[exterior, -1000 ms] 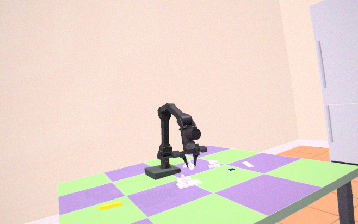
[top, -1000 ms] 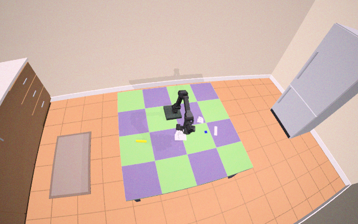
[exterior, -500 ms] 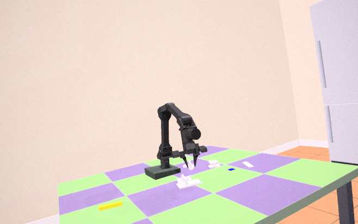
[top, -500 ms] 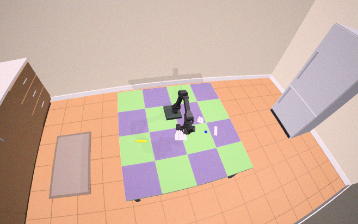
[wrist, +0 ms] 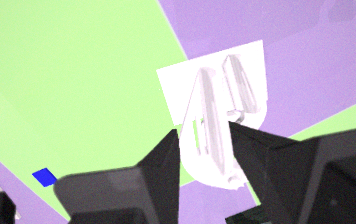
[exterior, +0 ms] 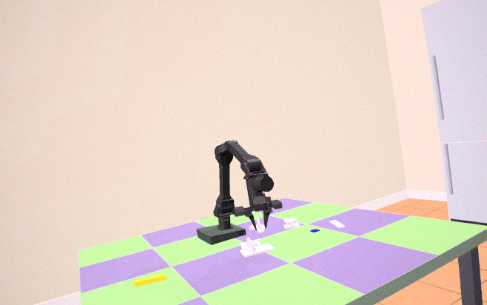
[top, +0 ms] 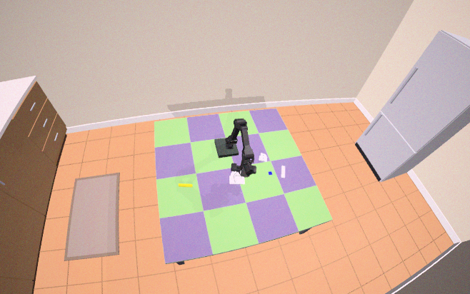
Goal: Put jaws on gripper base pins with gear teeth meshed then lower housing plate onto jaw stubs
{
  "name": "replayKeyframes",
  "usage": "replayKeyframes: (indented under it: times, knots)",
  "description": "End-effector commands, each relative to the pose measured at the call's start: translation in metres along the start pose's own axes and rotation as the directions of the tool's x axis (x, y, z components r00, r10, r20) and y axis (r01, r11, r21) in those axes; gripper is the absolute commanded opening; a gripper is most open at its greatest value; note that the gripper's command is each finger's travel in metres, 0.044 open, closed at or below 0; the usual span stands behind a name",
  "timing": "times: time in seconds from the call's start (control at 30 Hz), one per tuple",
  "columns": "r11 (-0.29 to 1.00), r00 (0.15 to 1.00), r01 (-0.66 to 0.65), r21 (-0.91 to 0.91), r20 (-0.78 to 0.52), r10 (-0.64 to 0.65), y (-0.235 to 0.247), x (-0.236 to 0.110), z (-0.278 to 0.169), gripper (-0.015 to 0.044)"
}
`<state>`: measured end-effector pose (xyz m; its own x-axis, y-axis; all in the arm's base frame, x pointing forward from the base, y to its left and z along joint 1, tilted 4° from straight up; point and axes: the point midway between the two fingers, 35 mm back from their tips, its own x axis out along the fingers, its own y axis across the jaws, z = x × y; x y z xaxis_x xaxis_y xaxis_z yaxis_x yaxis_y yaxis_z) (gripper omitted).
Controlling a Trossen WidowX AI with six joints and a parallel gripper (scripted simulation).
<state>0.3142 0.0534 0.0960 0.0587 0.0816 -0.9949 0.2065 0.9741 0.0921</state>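
The white gripper base [top: 238,181] [exterior: 263,250] [wrist: 172,92] lies flat on the table. One white jaw [exterior: 251,244] [wrist: 241,90] stands on it; how its pin is seated cannot be seen. My gripper [exterior: 260,228] [wrist: 200,130] is shut on the other white jaw [exterior: 260,225] [wrist: 215,132], held upright above the table. In the wrist view this jaw overlaps the base beside the first jaw; the exterior view shows a gap above the base. Whether the teeth mesh is hidden. A lumpy white part [top: 263,157] [exterior: 291,223], seemingly the housing plate, lies on the table away from the base.
A flat white bar [top: 283,171] [exterior: 337,223] and a small blue square [top: 270,173] [exterior: 314,230] [wrist: 45,177] lie to the right of the base in the top and exterior views. A yellow bar [top: 185,185] [exterior: 150,280] lies to the left. The arm's dark mount [top: 225,151] [exterior: 216,235] stands behind the base.
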Motion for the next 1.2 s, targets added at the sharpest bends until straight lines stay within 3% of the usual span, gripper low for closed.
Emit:
replayKeyframes:
  times: [0.0, 0.73, 1.17]
  knots:
    - [1.0, 1.0, 0.007, 0.004, -0.006, -0.007, -0.001, 0.009, -0.001, 0.0134]
    - [1.0, 1.0, 0.007, 0.004, -0.006, -0.007, -0.002, 0.044, -0.002, 0.0134]
    - [1.0, 1.0, 0.007, 0.004, -0.006, -0.007, -0.002, 0.045, -0.002, 0.0134]
